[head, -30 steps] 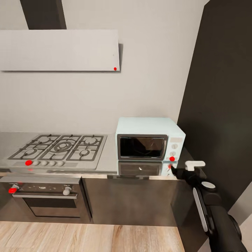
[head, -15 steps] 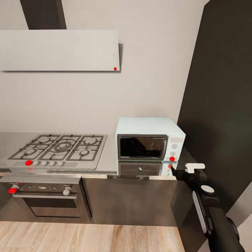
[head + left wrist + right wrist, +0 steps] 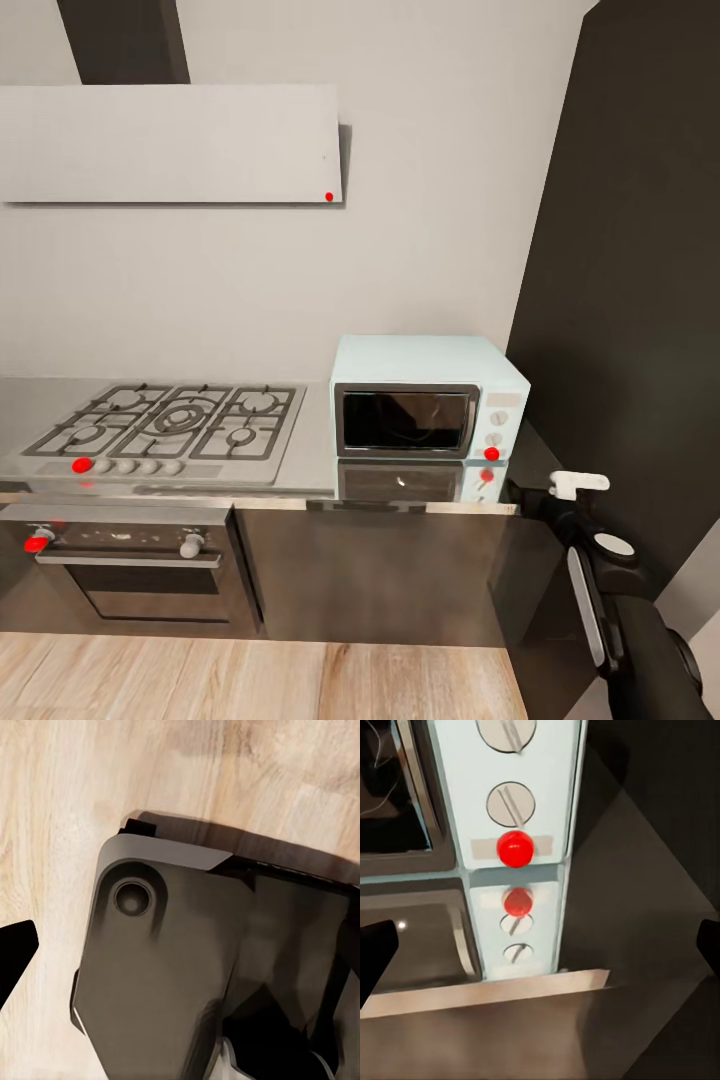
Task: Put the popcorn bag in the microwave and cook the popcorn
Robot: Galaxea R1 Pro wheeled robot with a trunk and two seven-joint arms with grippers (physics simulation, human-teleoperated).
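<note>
Right hand (image 3: 520, 490) hung wide open and empty, just beside and below the red round button (image 3: 515, 849) on the small pale blue-white microwave (image 3: 425, 405), shut-doored at the grey glossy tabletop's (image 3: 315, 455) right end, straight ahead.

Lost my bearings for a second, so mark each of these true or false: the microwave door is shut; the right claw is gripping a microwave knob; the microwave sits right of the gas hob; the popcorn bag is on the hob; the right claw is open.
1. The microwave door is shut. True.
2. The right claw grips a knob. False: it hangs in front of the countertop edge, touching nothing.
3. The microwave sits right of the gas hob. True.
4. The popcorn bag lies on the hob. False: the burners are bare.
5. The right claw is open. True: the right wrist view shows its fingertips far apart.
</note>
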